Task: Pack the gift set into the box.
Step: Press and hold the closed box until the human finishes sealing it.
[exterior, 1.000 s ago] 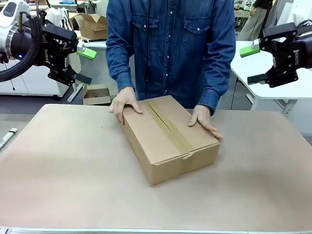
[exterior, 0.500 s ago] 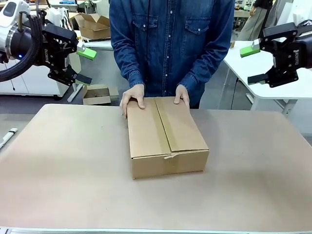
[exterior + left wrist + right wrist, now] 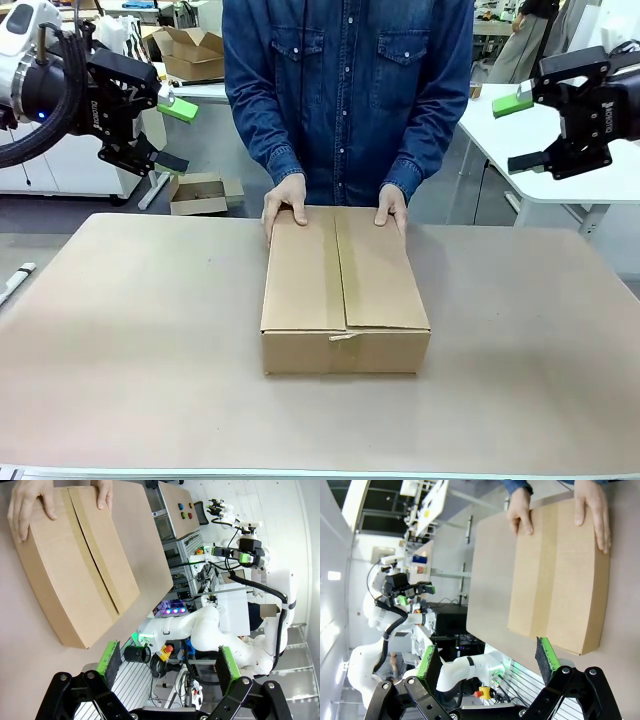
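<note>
Holding off seems wisest to us while the person squares things up; we should reach in only once the way is free. The left gripper [image 3: 172,135] hangs at 10 o'clock and the right gripper [image 3: 518,133] at 2 o'clock, each with fingers spread and empty. We count one box [image 3: 345,290], flaps shut, at the centre of the table [image 3: 120,330]. One hand [image 3: 285,203] rests on its 11 o'clock corner, the other hand [image 3: 391,208] on its 1 o'clock corner. What lies inside we cannot tell.
</note>
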Motion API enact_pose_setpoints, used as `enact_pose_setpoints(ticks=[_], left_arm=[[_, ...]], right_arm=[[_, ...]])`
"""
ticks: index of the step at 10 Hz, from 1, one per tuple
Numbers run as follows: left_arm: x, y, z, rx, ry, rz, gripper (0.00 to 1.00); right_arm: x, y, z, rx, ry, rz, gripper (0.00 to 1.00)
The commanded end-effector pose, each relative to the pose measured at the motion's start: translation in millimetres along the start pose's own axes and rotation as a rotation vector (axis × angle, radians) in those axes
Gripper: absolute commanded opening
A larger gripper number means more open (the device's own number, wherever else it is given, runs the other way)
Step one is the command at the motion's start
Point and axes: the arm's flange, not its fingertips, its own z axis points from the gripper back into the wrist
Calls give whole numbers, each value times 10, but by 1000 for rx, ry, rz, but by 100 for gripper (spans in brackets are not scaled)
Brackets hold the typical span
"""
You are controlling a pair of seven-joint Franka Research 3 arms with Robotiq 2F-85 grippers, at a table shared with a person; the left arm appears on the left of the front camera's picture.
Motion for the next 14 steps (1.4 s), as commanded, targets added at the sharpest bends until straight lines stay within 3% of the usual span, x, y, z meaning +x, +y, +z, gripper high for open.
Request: enact_pose_setpoints(ticks=[1,14], left_arm=[[-7,-28,-2,-18,-11,10,100],[-7,-28,-2,-18,-11,10,100]], right_arm=[[34,21,-33,23,-5,26,100],[34,21,-33,23,-5,26,100]])
